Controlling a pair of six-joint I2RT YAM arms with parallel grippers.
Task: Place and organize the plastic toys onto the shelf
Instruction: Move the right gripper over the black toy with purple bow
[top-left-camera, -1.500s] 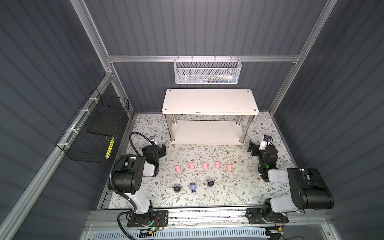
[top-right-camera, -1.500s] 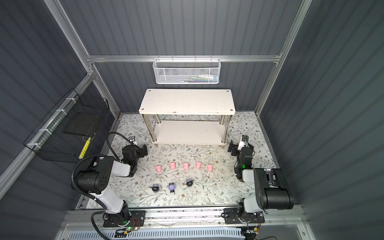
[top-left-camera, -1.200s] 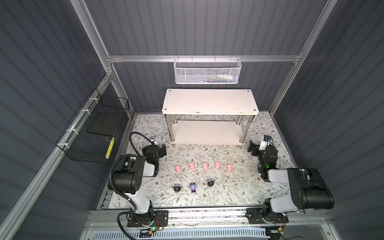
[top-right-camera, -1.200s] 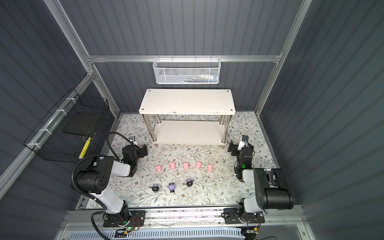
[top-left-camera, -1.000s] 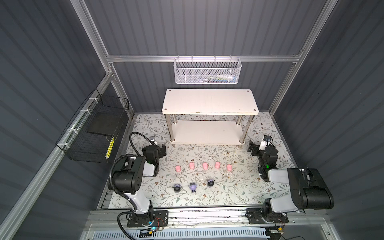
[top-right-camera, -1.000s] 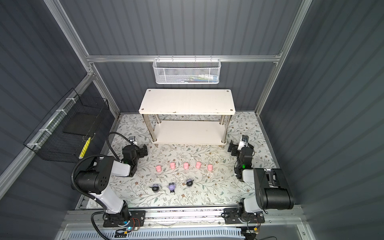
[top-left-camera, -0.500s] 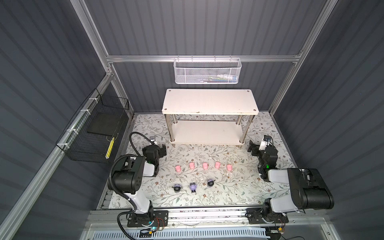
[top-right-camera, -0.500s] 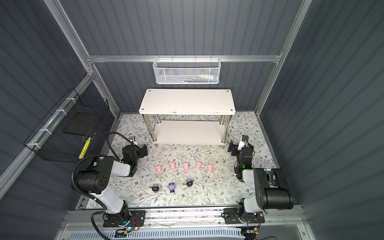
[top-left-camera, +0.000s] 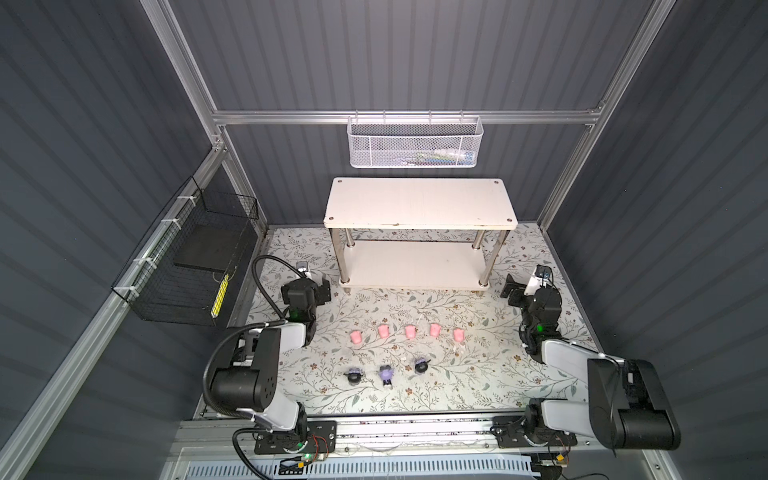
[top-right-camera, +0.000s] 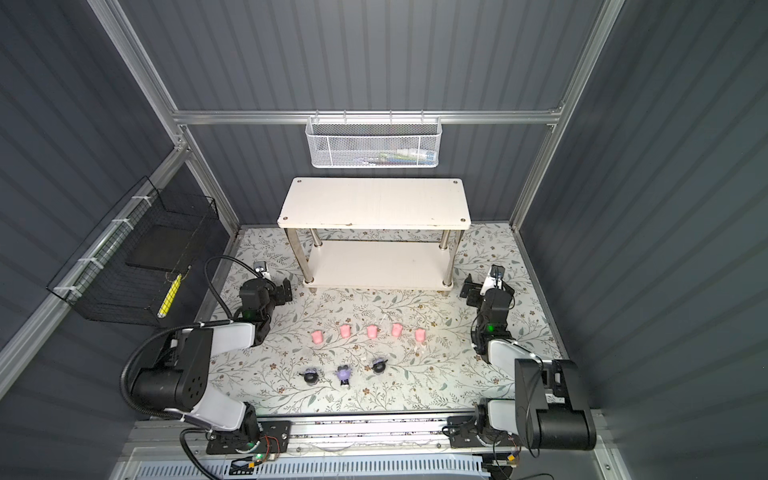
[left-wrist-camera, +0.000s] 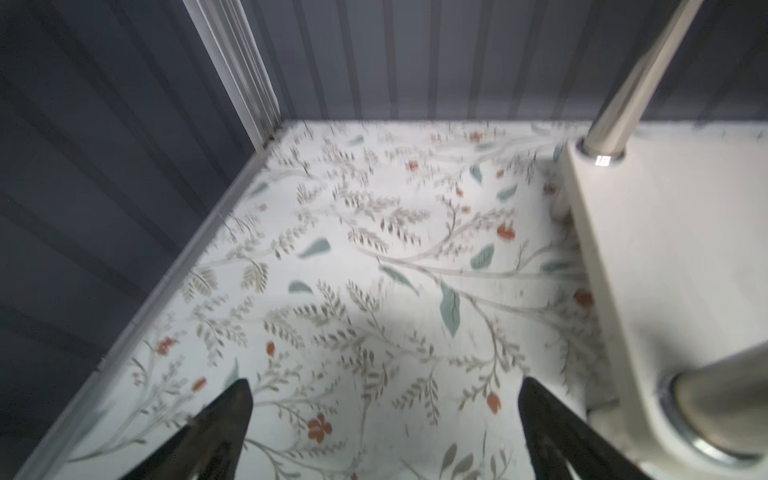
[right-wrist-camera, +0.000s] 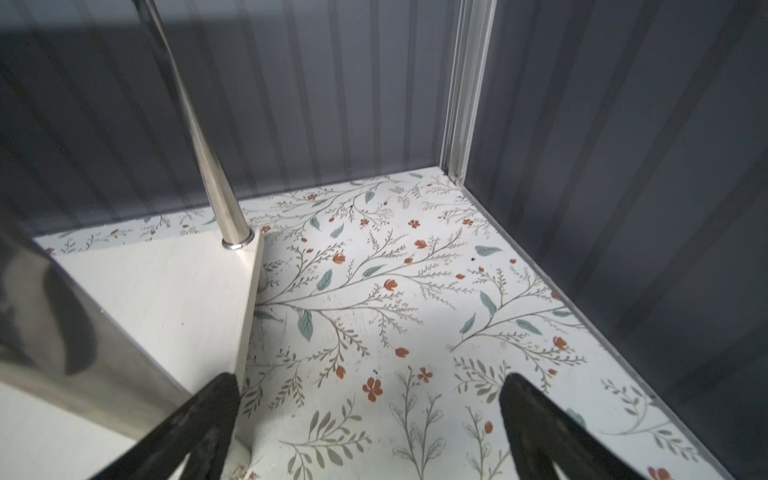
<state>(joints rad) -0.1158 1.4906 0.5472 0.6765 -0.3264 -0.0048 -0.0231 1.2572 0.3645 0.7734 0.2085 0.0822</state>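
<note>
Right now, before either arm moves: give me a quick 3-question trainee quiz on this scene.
1. True or false: a toy already sits on the shelf.
2. How many pink toys stand in the row on the floral mat?
3. The left end effector is: A) shut on a purple toy, B) open and empty, C) shut on a shelf leg.
Key: 1 false; 2 five; 3 B.
</note>
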